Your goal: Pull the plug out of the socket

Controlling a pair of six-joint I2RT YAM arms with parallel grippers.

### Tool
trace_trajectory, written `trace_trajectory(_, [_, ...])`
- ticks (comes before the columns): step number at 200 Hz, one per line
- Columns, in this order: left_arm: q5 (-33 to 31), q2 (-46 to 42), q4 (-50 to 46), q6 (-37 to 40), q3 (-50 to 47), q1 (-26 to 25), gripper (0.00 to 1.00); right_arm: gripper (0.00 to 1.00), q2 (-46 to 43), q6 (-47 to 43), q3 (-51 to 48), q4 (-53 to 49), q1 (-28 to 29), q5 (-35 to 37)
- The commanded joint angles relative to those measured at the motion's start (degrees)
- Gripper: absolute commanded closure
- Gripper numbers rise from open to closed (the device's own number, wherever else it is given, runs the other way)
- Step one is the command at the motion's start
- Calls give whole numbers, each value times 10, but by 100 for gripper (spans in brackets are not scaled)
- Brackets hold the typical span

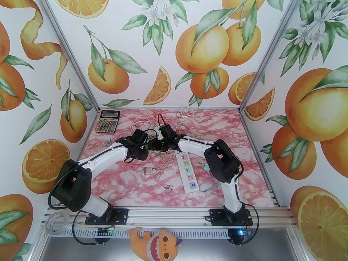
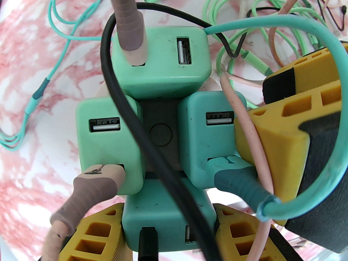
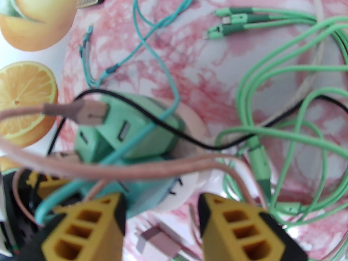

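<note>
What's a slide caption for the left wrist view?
Left gripper clamps the bottom charger of four around a grey socket cube.

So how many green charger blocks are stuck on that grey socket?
4: the top mint plastic charger block, the left mint block, the right teal block and the bottom teal block. More may hide underneath.

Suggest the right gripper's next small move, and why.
Probably ease the right gripper forward around the teal plug, then close. Its jaws stand open beside that plug, which sits in the socket cube, while the left gripper clamps the lower green plug.
</note>
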Motion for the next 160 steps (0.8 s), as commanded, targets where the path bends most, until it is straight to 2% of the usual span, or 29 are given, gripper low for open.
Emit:
trace_trajectory(1, [70, -25, 45, -8, 25, 18, 66, 52, 38, -19, -18, -119, 8, 68])
trace_trajectory(34, [129, -55, 72, -34, -1, 67, 65, 52, 39, -23, -16, -125, 10, 75])
trace_trajectory(68, [135, -64, 62, -30, 0, 76, 65, 52, 41, -23, -16, -129, 11, 77])
trace_trajectory(121, [96, -47, 44, -7, 6, 49, 65, 53, 45, -31, -11, -139, 14, 83])
trace_trajectory(160, [24, -13, 18, 16, 26, -7, 65, 53, 41, -34, -10, -142, 15, 85])
